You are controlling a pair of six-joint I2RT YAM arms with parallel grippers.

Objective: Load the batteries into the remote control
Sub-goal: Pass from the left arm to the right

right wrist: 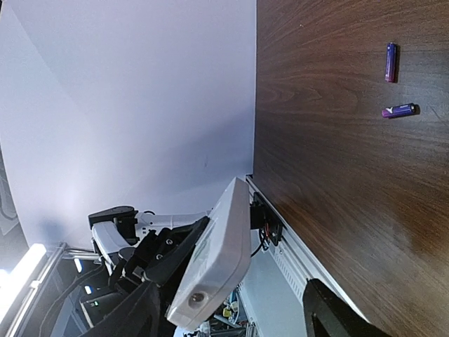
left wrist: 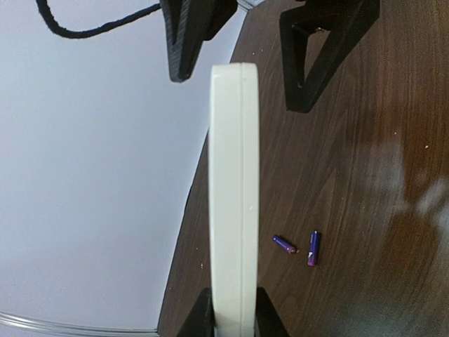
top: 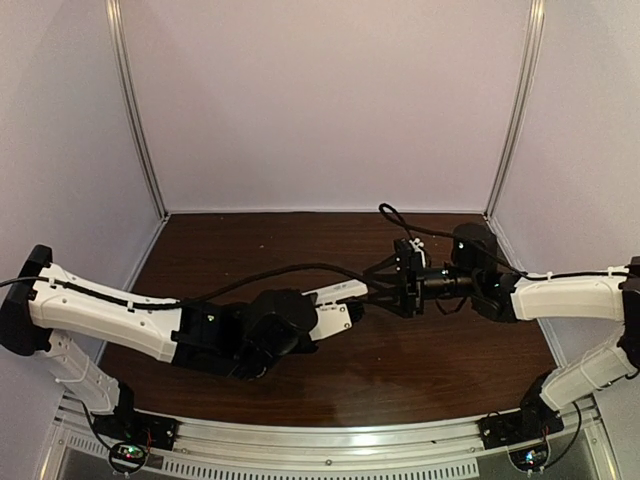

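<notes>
My left gripper (top: 318,320) is shut on the white remote control (top: 338,297) and holds it on edge above the table; in the left wrist view (left wrist: 233,314) the remote (left wrist: 233,168) runs straight out from the jaws. My right gripper (top: 392,285) is open, with its fingers (left wrist: 188,35) on either side of the remote's far end. The right wrist view shows that end (right wrist: 223,253) between the spread fingers (right wrist: 137,316), apart from them. Two purple-blue batteries (left wrist: 285,243) (left wrist: 313,248) lie loose on the table, also seen in the right wrist view (right wrist: 391,62) (right wrist: 399,110).
The dark wooden table (top: 250,250) is boxed in by pale walls at the back and sides, with a metal rail (top: 330,440) along the near edge. A black cable (top: 300,268) hangs over the left arm.
</notes>
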